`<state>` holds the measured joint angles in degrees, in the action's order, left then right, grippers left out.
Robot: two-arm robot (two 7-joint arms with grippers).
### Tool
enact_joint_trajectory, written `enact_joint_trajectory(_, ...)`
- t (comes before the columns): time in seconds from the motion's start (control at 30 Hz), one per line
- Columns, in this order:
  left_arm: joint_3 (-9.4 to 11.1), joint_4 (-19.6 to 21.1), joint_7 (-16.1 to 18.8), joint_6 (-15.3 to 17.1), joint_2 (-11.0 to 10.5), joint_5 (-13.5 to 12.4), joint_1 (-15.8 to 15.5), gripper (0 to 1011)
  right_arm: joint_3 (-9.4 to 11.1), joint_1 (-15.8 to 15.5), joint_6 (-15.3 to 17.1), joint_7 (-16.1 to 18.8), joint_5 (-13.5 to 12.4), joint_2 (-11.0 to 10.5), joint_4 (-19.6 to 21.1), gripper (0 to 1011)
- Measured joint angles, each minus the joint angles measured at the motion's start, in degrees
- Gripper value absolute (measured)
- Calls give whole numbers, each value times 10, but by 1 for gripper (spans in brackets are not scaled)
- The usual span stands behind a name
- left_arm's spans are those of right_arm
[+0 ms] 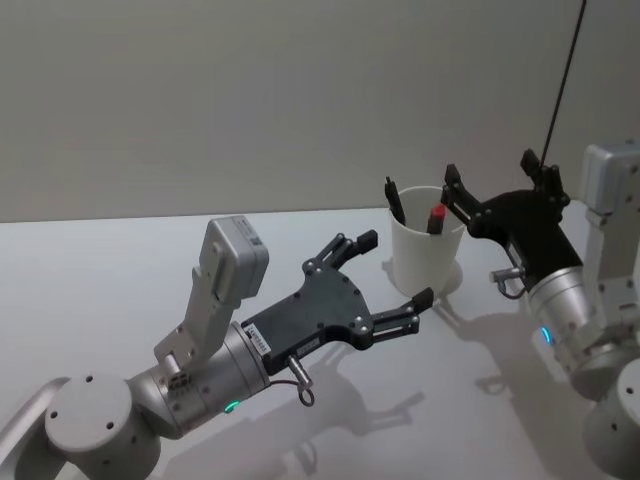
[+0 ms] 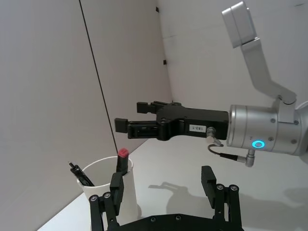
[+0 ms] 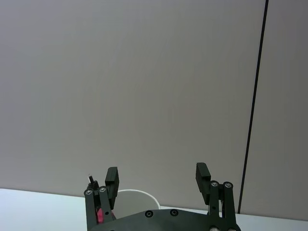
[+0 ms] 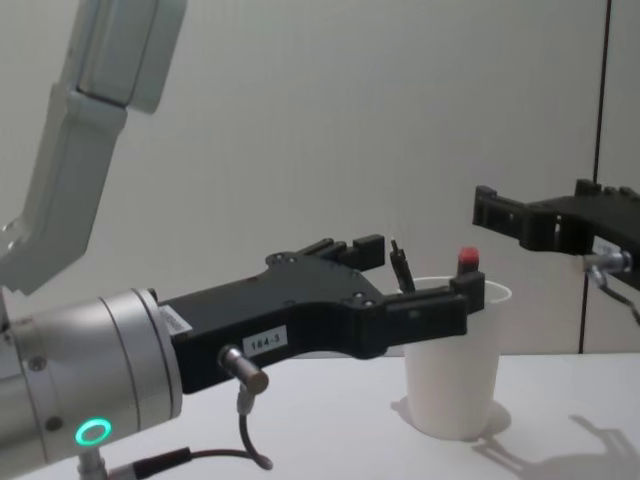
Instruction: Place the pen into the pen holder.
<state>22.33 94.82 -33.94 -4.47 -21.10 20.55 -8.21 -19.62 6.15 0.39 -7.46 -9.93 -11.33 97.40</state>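
Observation:
The pen holder (image 1: 425, 255), a white paper cup, stands upright on the table. Two pens stand inside it: a black pen (image 1: 395, 200) at its left side and a red-capped pen (image 1: 437, 218) near the middle. My left gripper (image 1: 395, 268) hovers open just left of the cup, holding nothing. My right gripper (image 1: 492, 172) is open and empty, raised to the right of the cup above rim height. The left wrist view has the cup (image 2: 130, 197), red-capped pen (image 2: 123, 159) and right gripper (image 2: 131, 116). From the chest, cup (image 4: 455, 390) sits behind my left gripper (image 4: 420, 270).
The white tabletop (image 1: 120, 270) stretches left and forward of the cup. A plain wall rises close behind it, with a thin black seam at the right.

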Motion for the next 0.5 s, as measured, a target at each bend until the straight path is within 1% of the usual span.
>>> enact_joint_trajectory(0.07,1,0,7,1,0,-2,-1,1001,3,-3,1,4,-3,-3,2,1001)
enact_joint_trajectory(0.23,4,-2,33,5,-1,-9,-5,1001,18,-20,5,31,-19,-22,11,1001)
enact_joint_trajectory(0.27,5,-2,44,6,-1,-12,-7,1001,25,-26,6,42,-25,-30,14,1001)
enact_joint_trajectory(0.3,6,-3,54,8,-1,-15,-9,1001,25,-26,6,42,-25,-30,14,1001)
enact_joint_trajectory(0.33,6,-3,54,8,-1,-15,-9,1001,28,-30,7,47,-28,-33,16,1001)
enact_joint_trajectory(0.37,7,-3,60,9,-1,-16,-10,1001,35,-36,8,58,-34,-42,20,1001)
enact_joint_trajectory(0.4,8,-4,72,11,-2,-20,-12,1001,41,-43,10,69,-40,-49,24,1001)
enact_joint_trajectory(0.43,9,-4,78,12,-2,-21,-13,1001,41,-43,10,69,-40,-49,24,1001)
enact_joint_trajectory(0.5,11,-5,96,15,-2,-26,-15,1001,50,-52,12,84,-49,-60,29,1001)
